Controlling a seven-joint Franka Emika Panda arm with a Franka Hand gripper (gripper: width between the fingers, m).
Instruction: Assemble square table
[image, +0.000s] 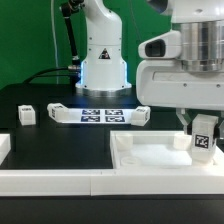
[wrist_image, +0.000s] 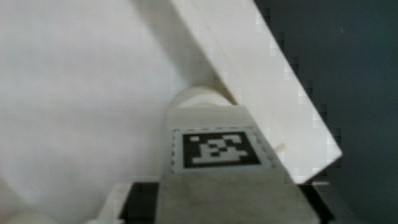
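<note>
The gripper (image: 203, 128) hangs over the near right part of the black table (image: 60, 145), and its fingers are clamped on the two sides of a small white leg (image: 203, 138). The leg stands upright with its black-and-white tag facing the exterior camera. It sits in the near right corner of the tabletop (image: 150, 152), a wide white square tray with a raised rim that lies flat at the near right of the table. Whether the leg's foot rests on the tray floor or hangs just above it cannot be told.

In the wrist view the leg (wrist_image: 222, 150) fills the gap between the gripper's (wrist_image: 217, 203) dark fingers (wrist_image: 306, 200). Just beyond it are the pale tray floor (wrist_image: 80, 90) and the rim running off slantwise.

A second leg (image: 27, 114) lies on the table at the far left, well apart from the tray. The marker board (image: 100, 114) lies flat in the far middle, before the arm's base (image: 102, 62). White rails (image: 50, 182) run along the near edge.
</note>
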